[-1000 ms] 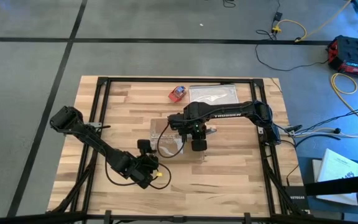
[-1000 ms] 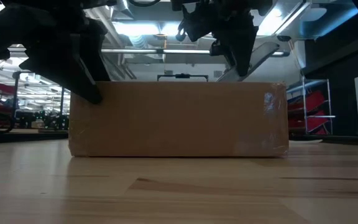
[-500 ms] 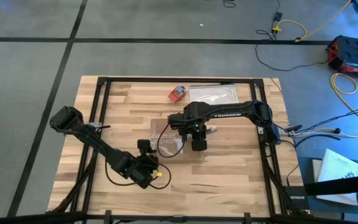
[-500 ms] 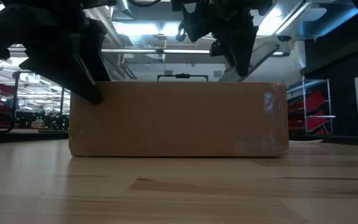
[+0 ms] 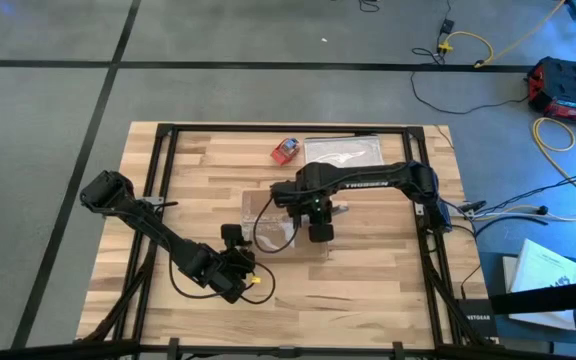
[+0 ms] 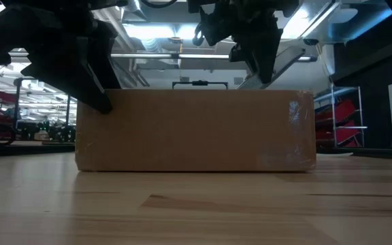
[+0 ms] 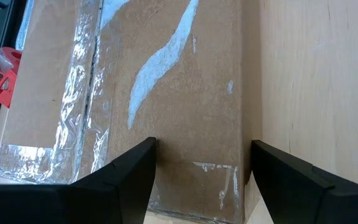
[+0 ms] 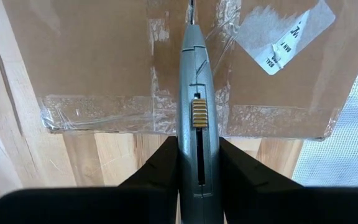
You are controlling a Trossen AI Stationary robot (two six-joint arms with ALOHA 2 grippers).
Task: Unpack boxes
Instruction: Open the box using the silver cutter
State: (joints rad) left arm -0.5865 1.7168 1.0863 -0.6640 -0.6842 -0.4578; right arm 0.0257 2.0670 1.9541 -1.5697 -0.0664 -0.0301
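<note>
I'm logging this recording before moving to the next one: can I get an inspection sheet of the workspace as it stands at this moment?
Surface: wooden slat table on a dark frame.
Job's things: brown cardboard box, closed, clear tape along its seam, white label on top.
Clutter: clear plastic bag and small red-and-blue object at the far edge.
Grippers: right gripper over the box, jaws shut on a grey utility knife whose tip is at the taped seam; left gripper, jaws open astride the box's near end.
Cables: yellow and black cables on the floor.
Surroundings: red case, papers on the floor.

Matt cardboard box (image 8: 104,56), glossy tape (image 7: 73,106), wood table (image 6: 196,211)
</note>
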